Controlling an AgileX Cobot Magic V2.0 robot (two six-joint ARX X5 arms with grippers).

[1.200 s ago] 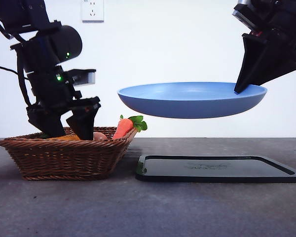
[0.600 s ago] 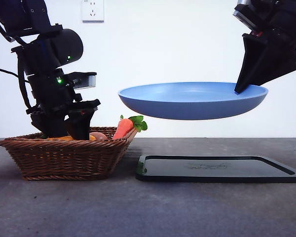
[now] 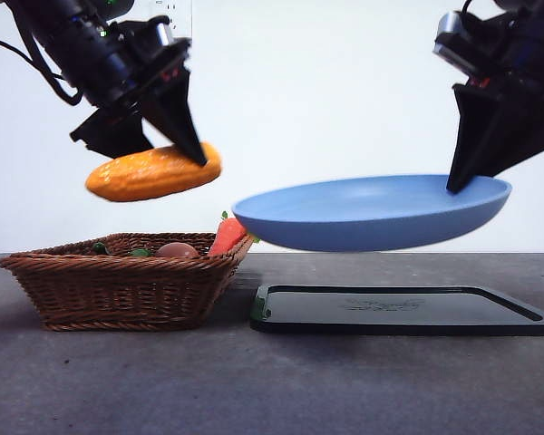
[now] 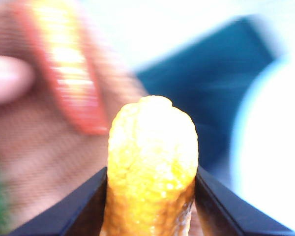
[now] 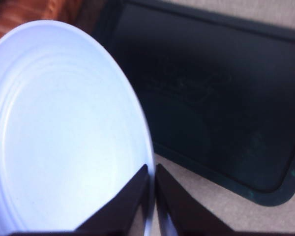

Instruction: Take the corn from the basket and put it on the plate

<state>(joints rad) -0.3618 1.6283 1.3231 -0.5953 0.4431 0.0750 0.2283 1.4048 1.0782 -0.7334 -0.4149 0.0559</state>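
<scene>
Front view: the left gripper [image 3: 183, 145] has its fingers clamped on the corn [image 3: 153, 172], up in the air at 12 o'clock of the basket [image 3: 118, 290]. At 3 o'clock of the corn, the right gripper [image 3: 471, 177] pinches the rim of the plate [image 3: 372, 213], tilted above the black tray [image 3: 399, 313] on the tabletop [image 3: 254, 390].

Left wrist view: 2 fingers [image 4: 78, 209] squeeze the cob near one end. It looks glossy, light and stiff, so a grip near the end seems fine.

Right wrist view: fingers [image 5: 132, 196] nearly closed on the plate's thin rim.
</scene>
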